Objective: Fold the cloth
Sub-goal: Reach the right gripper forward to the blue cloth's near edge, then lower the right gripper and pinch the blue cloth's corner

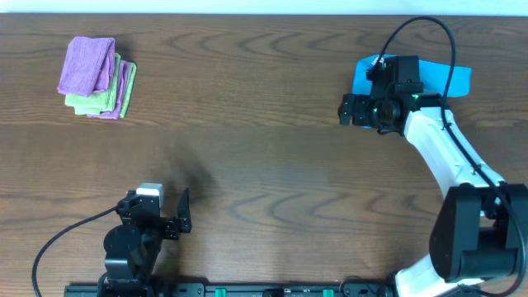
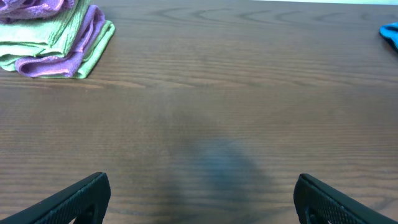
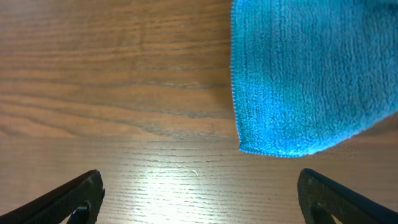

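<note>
A blue cloth (image 1: pixel 456 78) lies flat at the far right of the wooden table, partly hidden under my right arm. In the right wrist view the blue cloth (image 3: pixel 305 74) fills the upper right, its near edge just ahead of my fingers. My right gripper (image 3: pixel 199 199) is open and empty, hovering over bare wood beside the cloth; it shows in the overhead view (image 1: pixel 353 110). My left gripper (image 2: pixel 202 199) is open and empty near the table's front edge, also in the overhead view (image 1: pixel 169 216). A corner of the blue cloth (image 2: pixel 390 34) shows far right in the left wrist view.
A stack of folded purple and green cloths (image 1: pixel 96 68) sits at the far left; it also shows in the left wrist view (image 2: pixel 53 34). The wooden table (image 1: pixel 264 165) spans the view. A black cable loops over the right arm.
</note>
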Controlling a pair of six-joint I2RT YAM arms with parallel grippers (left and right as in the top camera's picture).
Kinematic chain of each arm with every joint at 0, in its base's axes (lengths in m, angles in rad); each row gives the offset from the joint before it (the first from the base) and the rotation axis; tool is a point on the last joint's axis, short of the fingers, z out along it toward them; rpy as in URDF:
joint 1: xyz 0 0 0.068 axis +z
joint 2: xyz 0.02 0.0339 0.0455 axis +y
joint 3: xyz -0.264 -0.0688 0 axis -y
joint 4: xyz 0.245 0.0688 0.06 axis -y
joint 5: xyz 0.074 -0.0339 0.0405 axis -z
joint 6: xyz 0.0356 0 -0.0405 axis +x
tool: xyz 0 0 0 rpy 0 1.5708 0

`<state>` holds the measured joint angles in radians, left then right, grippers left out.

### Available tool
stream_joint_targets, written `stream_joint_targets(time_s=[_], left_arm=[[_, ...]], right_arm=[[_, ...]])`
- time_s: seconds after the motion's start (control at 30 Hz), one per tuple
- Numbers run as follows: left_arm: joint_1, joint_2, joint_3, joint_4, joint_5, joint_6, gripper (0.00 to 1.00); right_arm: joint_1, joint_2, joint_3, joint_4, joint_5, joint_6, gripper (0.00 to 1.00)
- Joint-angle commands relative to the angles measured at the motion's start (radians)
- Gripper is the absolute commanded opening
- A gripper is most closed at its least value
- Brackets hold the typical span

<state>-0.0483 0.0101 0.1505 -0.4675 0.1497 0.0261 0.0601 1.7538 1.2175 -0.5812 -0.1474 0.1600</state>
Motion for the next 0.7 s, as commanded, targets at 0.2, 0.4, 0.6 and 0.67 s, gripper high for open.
stream_joint_targets(time_s=[0.2, 0.4, 0.6, 0.67], left_arm=[[0.004, -0.006, -0.018, -0.002, -0.003, -0.004, 0.95], [0.004, -0.006, -0.018, -0.002, -0.003, -0.004, 0.95], [0.004, -0.006, -0.018, -0.002, -0.003, -0.004, 0.96], [0.004, -0.006, -0.018, -0.002, -0.003, -0.004, 0.95]], right_arm=[[0.078, 0.024, 0.017, -0.005, 0.33, -0.118, 0.97], [0.121, 0.102, 0.018, 0.011, 0.436, -0.161, 0.95], [0.121, 0.157, 0.018, 0.015, 0.515, -0.158, 0.87], [0.12, 0.166, 0.018, 0.023, 0.518, -0.158, 0.83]])
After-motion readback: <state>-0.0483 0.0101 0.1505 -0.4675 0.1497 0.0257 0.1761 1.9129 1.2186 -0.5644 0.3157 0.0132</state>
